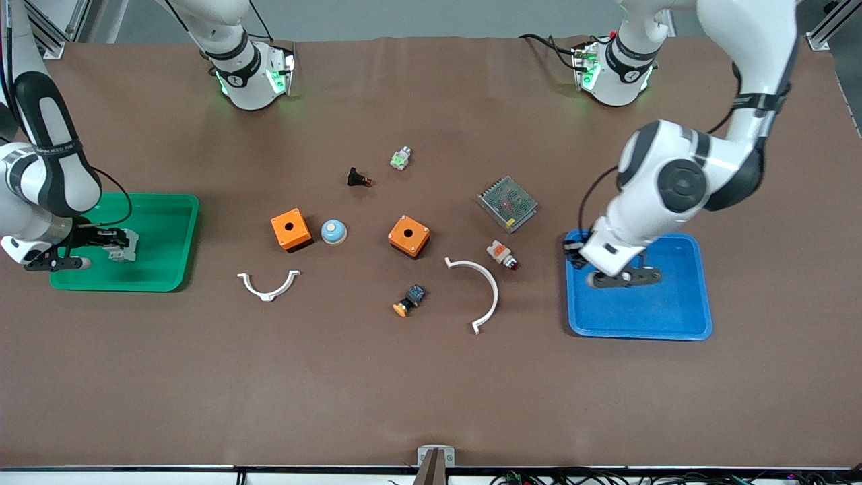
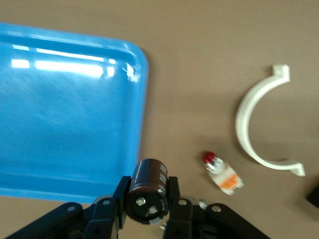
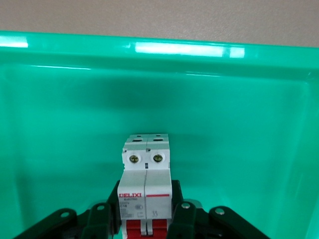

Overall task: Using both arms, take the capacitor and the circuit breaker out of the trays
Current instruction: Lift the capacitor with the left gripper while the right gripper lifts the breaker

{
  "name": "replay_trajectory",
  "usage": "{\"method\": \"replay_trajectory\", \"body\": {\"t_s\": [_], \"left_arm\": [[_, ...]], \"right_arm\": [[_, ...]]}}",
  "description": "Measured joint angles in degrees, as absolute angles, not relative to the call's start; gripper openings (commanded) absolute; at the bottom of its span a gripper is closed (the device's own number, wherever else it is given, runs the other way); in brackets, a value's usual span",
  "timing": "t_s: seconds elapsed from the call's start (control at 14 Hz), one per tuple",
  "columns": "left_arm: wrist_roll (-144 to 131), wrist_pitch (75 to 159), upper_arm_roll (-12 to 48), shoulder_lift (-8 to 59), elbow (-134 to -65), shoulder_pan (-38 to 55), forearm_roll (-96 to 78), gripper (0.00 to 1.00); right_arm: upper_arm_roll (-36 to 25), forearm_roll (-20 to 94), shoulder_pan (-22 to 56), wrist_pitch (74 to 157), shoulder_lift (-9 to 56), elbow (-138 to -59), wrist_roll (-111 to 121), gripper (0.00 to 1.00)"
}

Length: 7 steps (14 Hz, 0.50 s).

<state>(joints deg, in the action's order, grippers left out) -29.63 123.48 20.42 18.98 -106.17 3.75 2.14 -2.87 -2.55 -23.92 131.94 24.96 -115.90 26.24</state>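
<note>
Left hand (image 2: 147,206) over the edge of the blue tray (image 1: 673,316), at the tray's side toward the right arm's end of the tabletop (image 1: 431,391), its fingers (image 2: 115,203) clenched on the capacitor (image 2: 147,191); the dark cylinder shows a dark end with two silvery terminals. The tray's visible floor is bare. Right hand (image 3: 145,216) low inside the green tray (image 1: 168,269), grasping the breaker (image 3: 145,191), a light-grey block with two screw heads and a red lever at the hand end. On the tabletop near the blue tray lie a white-and-orange push-button (image 2: 223,175) and a white curved clip (image 2: 261,124).
</note>
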Motion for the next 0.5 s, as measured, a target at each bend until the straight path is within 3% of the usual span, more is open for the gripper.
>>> {"method": "replay_trajectory", "body": {"t_s": [0.21, 0.5], "left_arm": [[-42.2, 125.5, 20.7, 21.6, -106.3, 11.2, 2.1, 0.0], [-58.9, 134.3, 20.6, 27.9, -106.5, 21.3, 2.4, 0.01]], "right_arm": [[-2.2, -2.5, -20.2, 121.1, 23.0, -110.2, 22.7, 0.21], [-1.7, -1.2, -9.8, 110.6, 21.0, -102.3, 8.5, 0.21]]}}
